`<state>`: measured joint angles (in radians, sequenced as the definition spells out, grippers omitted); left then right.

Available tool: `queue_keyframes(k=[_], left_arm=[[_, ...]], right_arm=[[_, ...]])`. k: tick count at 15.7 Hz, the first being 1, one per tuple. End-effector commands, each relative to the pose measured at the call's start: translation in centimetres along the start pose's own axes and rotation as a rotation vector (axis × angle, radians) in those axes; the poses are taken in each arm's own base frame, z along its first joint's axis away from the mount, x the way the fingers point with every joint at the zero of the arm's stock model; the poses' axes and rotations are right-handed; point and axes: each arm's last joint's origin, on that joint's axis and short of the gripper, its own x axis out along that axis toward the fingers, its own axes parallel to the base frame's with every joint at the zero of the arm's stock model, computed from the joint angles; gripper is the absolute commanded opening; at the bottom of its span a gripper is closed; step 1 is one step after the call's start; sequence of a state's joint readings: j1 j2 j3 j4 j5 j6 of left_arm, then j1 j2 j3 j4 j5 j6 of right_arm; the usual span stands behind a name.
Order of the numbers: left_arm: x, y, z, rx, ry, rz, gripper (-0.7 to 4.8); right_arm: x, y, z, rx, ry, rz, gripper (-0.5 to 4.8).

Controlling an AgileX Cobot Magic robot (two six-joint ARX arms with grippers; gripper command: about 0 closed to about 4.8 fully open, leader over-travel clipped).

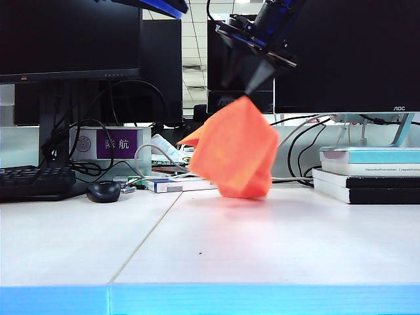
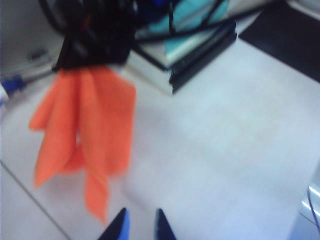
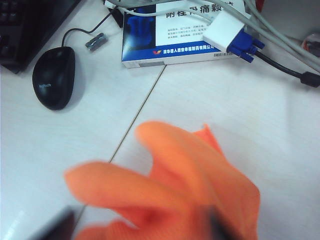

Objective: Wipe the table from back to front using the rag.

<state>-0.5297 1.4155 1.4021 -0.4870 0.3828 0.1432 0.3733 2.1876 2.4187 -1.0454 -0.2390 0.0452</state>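
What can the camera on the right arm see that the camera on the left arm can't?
Only the right wrist view shows the black mouse and the blue and white box.

Only the left wrist view shows the stack of books and the left tool, whose blue tips hover over the table apart from the rag.

Both show the orange rag and the white table. The right tool shows best from the exterior view, at the rag's top corner.

Orange rag [image 1: 237, 149], white table [image 1: 262, 243], blue-edged.
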Motion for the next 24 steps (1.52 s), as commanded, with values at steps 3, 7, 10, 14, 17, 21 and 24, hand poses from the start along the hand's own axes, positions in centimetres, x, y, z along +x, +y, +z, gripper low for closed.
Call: queue_keyframes(k=[3, 7, 10, 14, 17, 21, 24], left_arm=[[2.2, 0.8, -0.1, 0.018, -0.023, -0.003, 0.8], [3.1, 1.1, -0.6, 0.04, 0.006, -0.009, 0.79], [2.7, 1.0, -0.3, 0.048, -0.011, -0.004, 0.16], [1.2, 0.5, 0.4, 0.06, -0.049, 0.0, 0.15], [-0.7, -0.2, 1.1, 0.075, -0.09, 0.009, 0.15], [-4.4, -1.5, 2.1, 0.072, -0.166, 0.026, 0.15], [-7.8, -2.8, 2.6, 0.057, -0.232, 0.032, 0.15]], right_arm=[[-0.5, 0.2, 0.3, 0.018, -0.02, 0.01, 1.75], [-0.5, 0.3, 0.2, 0.021, -0.017, 0.033, 0.16], [-1.1, 0.5, 0.2, 0.021, -0.013, 0.054, -0.01], [-3.9, 1.2, 0.2, 0.003, -0.024, 0.053, -0.01], [-7.8, 2.1, 0.4, -0.048, -0.077, 0.036, -0.01], [-15.2, 3.7, 0.1, -0.078, -0.209, 0.002, -0.01], [-21.2, 5.0, -1.7, -0.113, -0.249, -0.036, -0.01]])
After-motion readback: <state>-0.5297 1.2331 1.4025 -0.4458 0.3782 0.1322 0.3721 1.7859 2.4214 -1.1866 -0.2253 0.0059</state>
